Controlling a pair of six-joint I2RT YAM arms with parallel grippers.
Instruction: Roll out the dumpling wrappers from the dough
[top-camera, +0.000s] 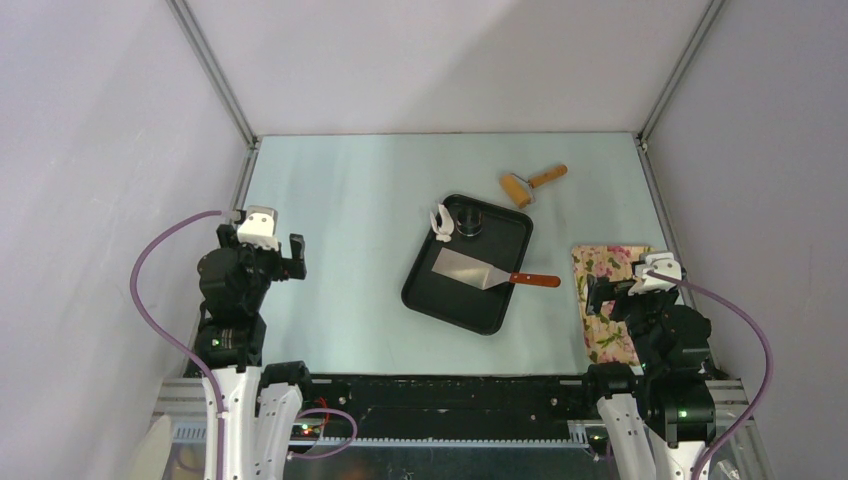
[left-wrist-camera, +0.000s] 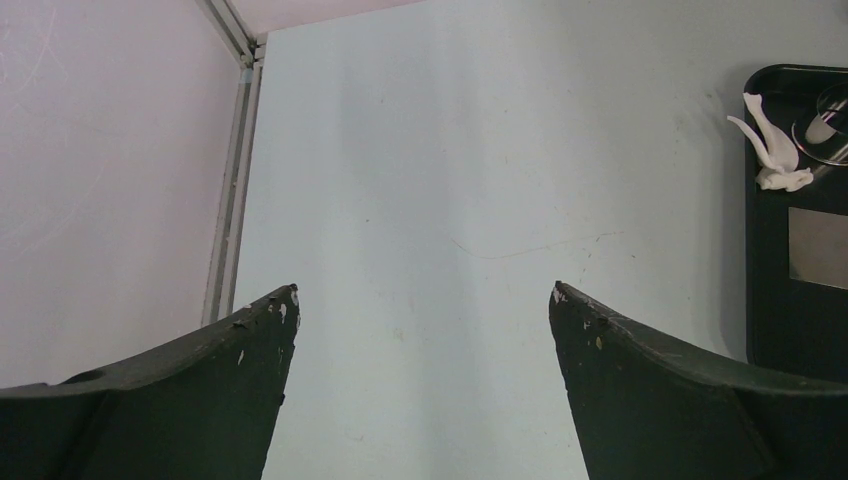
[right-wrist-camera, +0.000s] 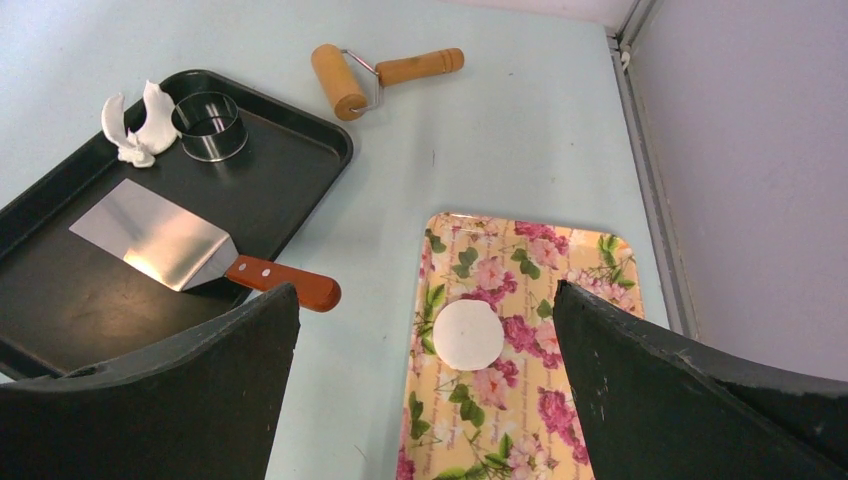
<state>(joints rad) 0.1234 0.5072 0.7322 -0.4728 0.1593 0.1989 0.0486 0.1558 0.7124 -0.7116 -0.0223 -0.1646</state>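
Tabletop (top-camera: 340, 250): dough (top-camera: 441, 222) on black tray (top-camera: 440, 296), well clear of wide-spread left fingers (left-wrist-camera: 190, 400) and right fingers (right-wrist-camera: 180, 400).

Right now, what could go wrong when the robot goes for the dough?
The dough scrap sits right beside the steel ring cutter in a corner of the black tray, so a grab might knock the cutter. The spatula has its handle out over the tray rim; a reaching arm could bump it.

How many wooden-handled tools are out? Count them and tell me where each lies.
2. The roller lies on the table beyond the black tray; the spatula rests in that tray, its handle overhanging the rim. None appears hidden.
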